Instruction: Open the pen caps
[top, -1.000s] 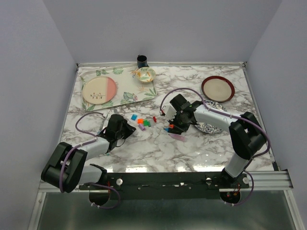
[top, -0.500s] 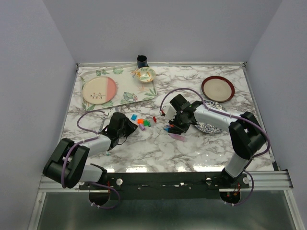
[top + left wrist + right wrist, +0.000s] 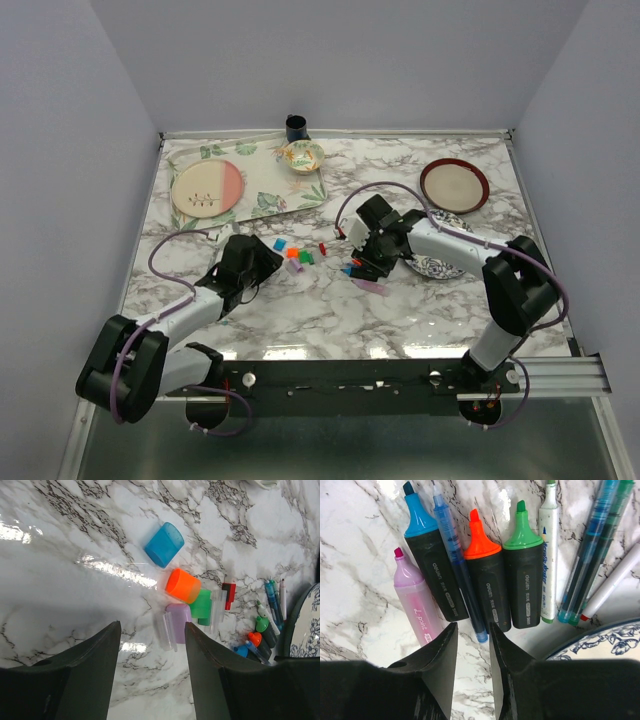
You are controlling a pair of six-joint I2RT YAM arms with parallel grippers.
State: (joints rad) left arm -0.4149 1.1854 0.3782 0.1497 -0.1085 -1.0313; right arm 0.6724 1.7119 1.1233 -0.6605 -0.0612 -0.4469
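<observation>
You have five coloured pen caps loose on the desk (image 3: 75,540): a blue cap (image 3: 164,544), an orange cap (image 3: 183,585), a green cap (image 3: 201,606), a purple cap (image 3: 178,622) and a red cap (image 3: 229,595). Orange, green and purple touch in a cluster, while blue lies apart beyond them.

Your left hand (image 3: 152,635) is spread wide and empty. The purple cap sits just ahead of its gap, nearer the right-side finger (image 3: 215,675).

Your right hand (image 3: 471,635) has its fingers only narrowly parted, gripping nothing. It hangs over four uncapped highlighters lying side by side: pink highlighter (image 3: 415,600), blue highlighter (image 3: 430,565), orange highlighter (image 3: 487,582) and green highlighter (image 3: 524,577). A thin blue pen (image 3: 454,560) lies between the blue and orange ones.

The right wrist view shows those bare tips best; from above, the blue, orange and pink ends still show. Only the left wrist view shows the clear pieces (image 3: 166,630) beside the purple cap.
</observation>
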